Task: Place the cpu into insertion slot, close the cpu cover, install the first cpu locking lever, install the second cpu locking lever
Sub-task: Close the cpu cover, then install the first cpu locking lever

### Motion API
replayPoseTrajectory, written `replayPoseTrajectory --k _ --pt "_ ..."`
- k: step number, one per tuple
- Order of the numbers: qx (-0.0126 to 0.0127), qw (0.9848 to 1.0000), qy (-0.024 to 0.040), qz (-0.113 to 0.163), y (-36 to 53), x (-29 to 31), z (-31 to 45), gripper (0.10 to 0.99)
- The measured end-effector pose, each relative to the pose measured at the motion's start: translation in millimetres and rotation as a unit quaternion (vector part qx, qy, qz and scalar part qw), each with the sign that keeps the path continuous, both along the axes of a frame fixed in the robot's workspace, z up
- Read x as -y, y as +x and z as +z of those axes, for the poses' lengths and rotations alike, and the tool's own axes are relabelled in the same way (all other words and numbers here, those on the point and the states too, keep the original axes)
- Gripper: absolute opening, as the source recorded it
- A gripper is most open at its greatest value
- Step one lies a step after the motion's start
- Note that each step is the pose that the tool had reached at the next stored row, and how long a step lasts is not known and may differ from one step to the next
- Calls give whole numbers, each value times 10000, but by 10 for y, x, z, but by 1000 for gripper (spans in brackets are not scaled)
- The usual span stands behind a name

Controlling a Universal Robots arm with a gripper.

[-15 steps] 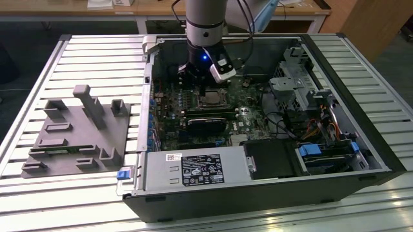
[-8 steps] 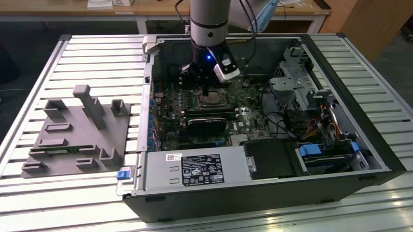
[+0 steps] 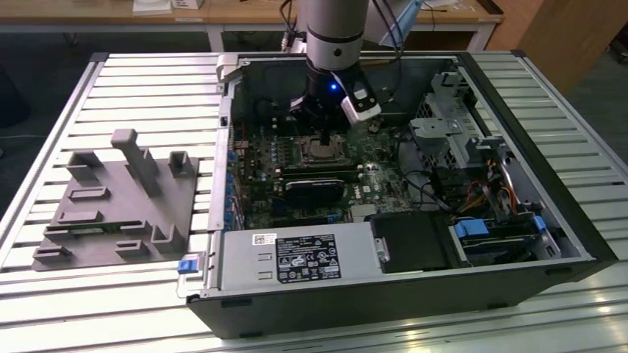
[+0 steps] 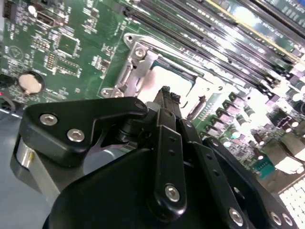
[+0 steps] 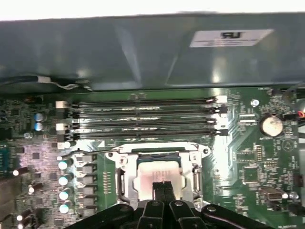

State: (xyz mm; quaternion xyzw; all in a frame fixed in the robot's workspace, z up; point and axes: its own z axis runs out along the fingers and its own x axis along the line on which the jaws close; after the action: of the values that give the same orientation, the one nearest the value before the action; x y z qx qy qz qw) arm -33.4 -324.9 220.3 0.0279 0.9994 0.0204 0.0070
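claw (image 5: pixel 164 190), tips together, over cpu (image 5: pixel 147 176) within cpu cover (image 5: pixel 157 150)

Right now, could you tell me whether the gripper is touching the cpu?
Cannot tell. In both wrist views the gripper overlaps the cpu, but neither shows contact or a gap plainly.

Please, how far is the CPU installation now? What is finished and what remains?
Done: the cpu sits in the insertion slot, and the cpu cover seems to lie flat around it. In hand: the gripper, fingers together and holding nothing, is low over the chip's edge in the first wrist view. Left: the two locking levers; I cannot tell whether either is latched.
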Motion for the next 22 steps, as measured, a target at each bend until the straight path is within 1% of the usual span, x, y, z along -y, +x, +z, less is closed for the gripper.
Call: replayPoseTrajectory --k 3,9,14,22 --pt "0 10000 0 0 0 -1 19 106" --pt "0 10000 0 0 0 -1 137 106" --pt "1 10000 1 0 0 -1 156 106" --pt "1 10000 1 0 0 -1 162 106"
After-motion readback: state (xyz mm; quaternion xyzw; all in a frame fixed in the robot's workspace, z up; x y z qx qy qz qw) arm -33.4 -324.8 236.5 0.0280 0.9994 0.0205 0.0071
